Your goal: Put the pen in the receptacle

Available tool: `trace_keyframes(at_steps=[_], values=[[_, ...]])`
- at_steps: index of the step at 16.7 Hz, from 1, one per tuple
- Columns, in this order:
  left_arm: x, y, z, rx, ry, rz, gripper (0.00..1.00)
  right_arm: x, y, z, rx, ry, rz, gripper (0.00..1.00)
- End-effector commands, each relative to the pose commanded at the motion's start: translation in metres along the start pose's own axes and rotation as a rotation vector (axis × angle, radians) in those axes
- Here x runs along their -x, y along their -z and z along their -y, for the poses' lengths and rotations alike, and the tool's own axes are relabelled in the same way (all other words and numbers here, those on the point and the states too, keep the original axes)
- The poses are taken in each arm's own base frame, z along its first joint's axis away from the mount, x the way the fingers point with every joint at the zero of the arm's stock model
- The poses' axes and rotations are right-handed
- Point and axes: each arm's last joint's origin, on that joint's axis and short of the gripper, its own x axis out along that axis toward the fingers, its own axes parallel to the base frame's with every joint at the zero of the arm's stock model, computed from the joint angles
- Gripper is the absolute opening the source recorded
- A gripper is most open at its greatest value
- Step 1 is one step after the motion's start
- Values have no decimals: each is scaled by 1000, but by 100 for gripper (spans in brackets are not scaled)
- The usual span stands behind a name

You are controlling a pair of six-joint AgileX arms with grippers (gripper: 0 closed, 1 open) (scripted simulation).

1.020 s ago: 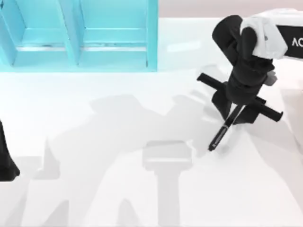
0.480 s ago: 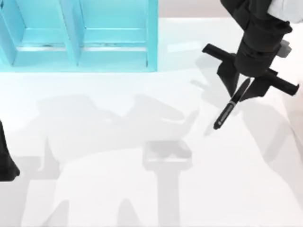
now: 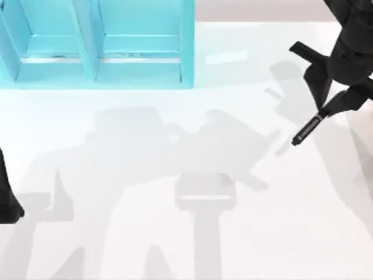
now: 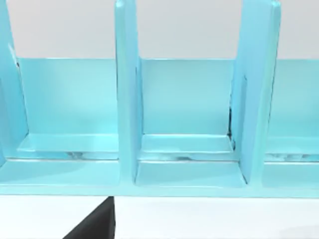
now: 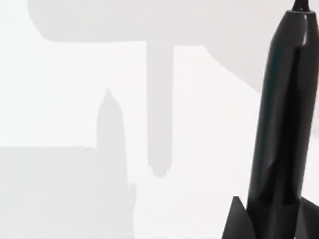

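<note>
At the table's right side, near the far edge: slim black marker-like pen [image 3: 308,129] held up off the white tabletop [image 3: 175,245], its upper end pinched between the fingers of the right gripper [image 3: 327,109]. Long axis runs diagonally in the top view, free end pointing toward the near-left, pale printed band near that end. Its shadow falls on the table just beside it. In the right wrist view the pen [image 5: 283,114] rises as a dark shaft from between two black fingertips [image 5: 238,219]; tip cut off by the frame edge.

Turquoise divided receptacle [image 3: 99,44] with upright partitions sits at the far-left, well apart from the pen; bare table between them. Left wrist view faces its compartments [image 4: 187,124].

Right arm body cut off at the frame's right edge. Left arm [image 3: 7,198] parked at the left edge; cannot tell its fingers' state.
</note>
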Motion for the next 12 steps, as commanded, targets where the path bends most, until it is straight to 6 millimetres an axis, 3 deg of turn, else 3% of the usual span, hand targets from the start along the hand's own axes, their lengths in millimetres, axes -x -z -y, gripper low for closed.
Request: trace_keyframes(at_steps=[3,7,12], values=[[0,0,0,0,0,0,100,2,-54,45,-168,24,-1,0],[0,0,0,0,0,0,100,7,-116,129,-413,57,-8,0],[0,0,0,0,0,0,100,23,-156,236,-681,60,7,0]])
